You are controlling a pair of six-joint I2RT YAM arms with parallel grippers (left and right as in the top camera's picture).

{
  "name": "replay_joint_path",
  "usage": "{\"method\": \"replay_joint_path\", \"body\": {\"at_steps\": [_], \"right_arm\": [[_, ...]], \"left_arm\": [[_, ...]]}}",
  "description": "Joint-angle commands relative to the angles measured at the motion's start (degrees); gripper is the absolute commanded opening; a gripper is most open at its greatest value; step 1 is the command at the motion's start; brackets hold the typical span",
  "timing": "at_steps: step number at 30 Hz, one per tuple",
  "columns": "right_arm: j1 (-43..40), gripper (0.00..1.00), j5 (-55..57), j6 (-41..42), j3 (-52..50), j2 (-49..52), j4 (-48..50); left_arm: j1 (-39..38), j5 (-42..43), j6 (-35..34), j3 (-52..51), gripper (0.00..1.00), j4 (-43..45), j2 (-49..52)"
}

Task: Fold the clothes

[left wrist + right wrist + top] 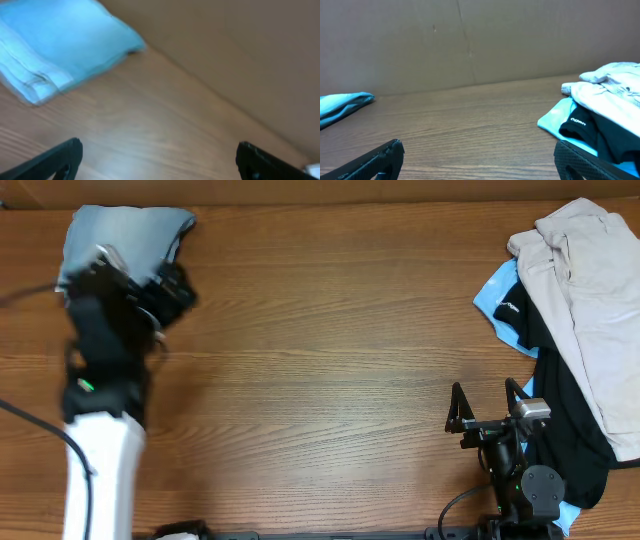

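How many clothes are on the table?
4: folded blue shorts far left; beige trousers, a black shirt and a sky-blue shirt piled right. More may hide underneath.

Overhead straight down, wrist views low over table (pixel 320 380), sharing shorts (pixel 130 230)

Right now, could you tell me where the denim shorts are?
In the overhead view the denim shorts lie folded at the far left corner of the table, just ahead of the open left gripper, opposite the clothes pile on the right.
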Motion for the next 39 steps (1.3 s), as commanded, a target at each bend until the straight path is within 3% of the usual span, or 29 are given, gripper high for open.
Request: {"method": "replay_joint_path", "body": {"at_steps": [1, 12, 18, 34, 39], "right_arm": [[-0.26, 1.00, -0.35, 0.15, -0.61, -0.68, 0.24], [-0.26, 1.00, -0.35, 0.17, -0.61, -0.68, 0.24], [-0.26, 1.00, -0.33, 0.17, -0.61, -0.68, 0.24], [-0.26, 1.00, -0.35, 0.17, -0.61, -0.68, 0.24], [-0.26, 1.00, -0.33, 0.17, -0.61, -0.68, 0.24]], "left_arm": [[-3.02, -5.29, 2.05, -12.46, 1.00, 7.21, -7.67], [-3.43, 0.13, 2.05, -48.48, 1.00, 32.83, -26.29], [-3.43, -0.39, 2.05, -58.80, 1.00, 42.42, -31.91], [-3.48, -1.33, 10.25, -60.43, 1.00, 23.67, -50.97], [-3.48, 0.74, 20.17, -60.43, 1.00, 22.29, -53.79]]}}
